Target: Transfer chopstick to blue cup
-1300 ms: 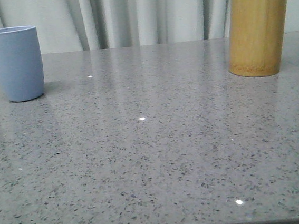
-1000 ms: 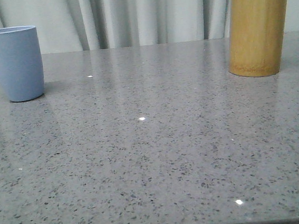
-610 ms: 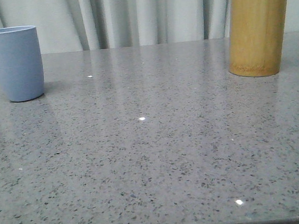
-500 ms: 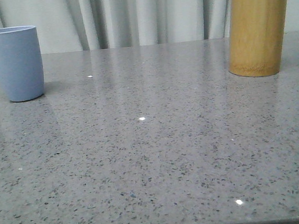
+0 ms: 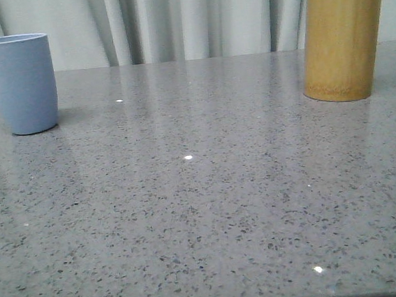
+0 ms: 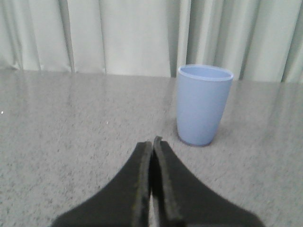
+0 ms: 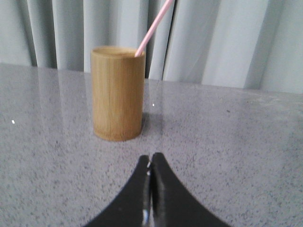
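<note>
Room: pale grey pleated curtain (image 5: 172, 21) across whole backdrop; no wall or window seen.
Table (image 5: 204, 211): grey speckled stone-look top, polished, glossy w/ reflections & small glints. Flat, level. Judged hard & slick, so cups could slide if nudged sideways.
Bamboo holder (image 5: 342, 40): tan cylinder, upright, far right of table. Currently houses the chopstick. Judged light enough to tip if stick is dragged against rim; lift stick along its own lean, not sideways.
Blue cup (image 5: 20, 83): matte lt blue, no handle, tapered to rounded base, upright, far left, well apart from holder. Interior not seen from front; open mouth seen in left wrist view. Narrow base, so judged tippy if stick is dropped in hard.
Right gripper (image 7: 151, 163): black fingers pressed together, nothing between them; low over table, near holder, facing it, not touching.
Left gripper (image 6: 151, 146): black fingers pressed together, nothing held; low over table, near blue cup, not touching.
Chopstick (image 7: 154, 26): thin pale pink stick, standing in holder, leaning on rim, upper part sticking out well above it; lower part hidden inside. Judged v. light, stiff, smooth, so may slip or pivot in a pinch. Take hold: on exposed length above rim, jaws square across shaft, firm pinch.
Task status: not begun; stick not yet grasped.
</note>
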